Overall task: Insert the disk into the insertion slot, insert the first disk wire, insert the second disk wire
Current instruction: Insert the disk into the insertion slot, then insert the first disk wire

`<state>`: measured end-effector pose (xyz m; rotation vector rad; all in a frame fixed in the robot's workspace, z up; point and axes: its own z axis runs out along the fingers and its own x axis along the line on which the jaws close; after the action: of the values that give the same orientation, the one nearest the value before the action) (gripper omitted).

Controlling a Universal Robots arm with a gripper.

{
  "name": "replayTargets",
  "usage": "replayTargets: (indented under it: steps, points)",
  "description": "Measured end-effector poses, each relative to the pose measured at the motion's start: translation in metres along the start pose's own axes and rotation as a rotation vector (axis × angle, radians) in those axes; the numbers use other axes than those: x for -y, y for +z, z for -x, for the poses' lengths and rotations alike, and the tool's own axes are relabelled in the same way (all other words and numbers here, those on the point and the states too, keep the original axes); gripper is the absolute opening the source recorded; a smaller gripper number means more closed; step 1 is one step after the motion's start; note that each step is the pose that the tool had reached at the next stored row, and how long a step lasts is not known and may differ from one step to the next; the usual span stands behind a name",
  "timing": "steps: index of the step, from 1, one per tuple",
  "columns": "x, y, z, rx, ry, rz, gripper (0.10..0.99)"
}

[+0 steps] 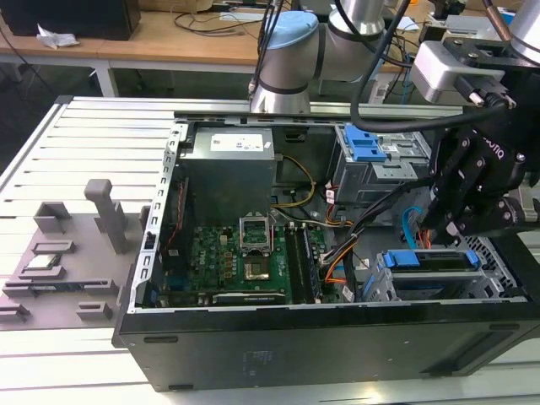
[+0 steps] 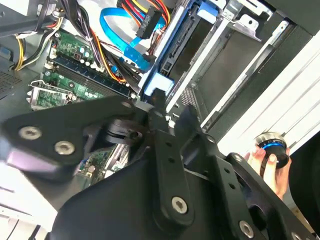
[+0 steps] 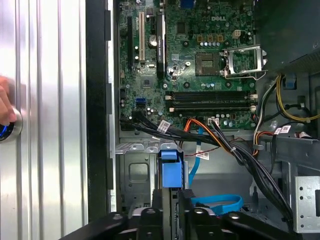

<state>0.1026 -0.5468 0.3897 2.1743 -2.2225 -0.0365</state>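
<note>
Beside the disk (in its blue frame), hand open and empty, at the insertion slot.

An open black computer case lies across the middle of the exterior view on a slatted metal table, showing a green motherboard, a silver power supply higher in the frame, and loose cables, with a grey block fixture at the exterior view's left.

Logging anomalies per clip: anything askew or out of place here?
Nothing damaged or spilled. Only oddity: a person's hand on a round button beside the computer case.
</note>
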Motion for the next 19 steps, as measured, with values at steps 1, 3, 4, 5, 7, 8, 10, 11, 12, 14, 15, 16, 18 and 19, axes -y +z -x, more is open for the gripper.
replayTargets:
  steps: [1, 3, 4, 5, 7, 8, 10, 11, 12, 14, 15, 16, 18, 19]
  points:
    - [0.0000, 0.0000, 0.0000, 0.0000, 0.000, 0.000, 0.176]
    - [0.0000, 0.0000, 0.0000, -0.0001, 0.000, 0.000, 0.106]
    - [0.0000, 0.0000, 0.0000, -0.0001, 0.000, 0.000, 0.106]
    - [0.0000, 0.0000, 0.0000, -0.0001, 0.000, 0.000, 0.106]
    - [0.0000, 0.0000, 0.0000, -0.0001, 0.000, 0.000, 0.106]
    - [0.0016, 0.0001, 0.0000, 0.0000, 0.000, 0.000, 0.106]
    - [0.0102, 0.0000, 0.0007, -0.0002, 0.000, 0.002, 0.106]
    - [0.0131, 0.0001, 0.0011, 0.0000, 0.000, 0.003, 0.106]
    - [0.0170, -0.0001, 0.0018, -0.0002, 0.000, 0.003, 0.106]
    - [0.0216, -0.0002, 0.0029, -0.0003, 0.000, 0.004, 0.106]
    - [0.0260, -0.0002, 0.0047, -0.0002, 0.000, 0.005, 0.106]
    - [0.0273, -0.0001, 0.0061, -0.0003, 0.000, 0.005, 0.106]
    - [0.0291, 0.0016, 0.0126, -0.0001, 0.000, 0.005, 0.106]
    - [0.0313, 0.0043, 0.0193, -0.0003, 0.000, 0.007, 0.106]
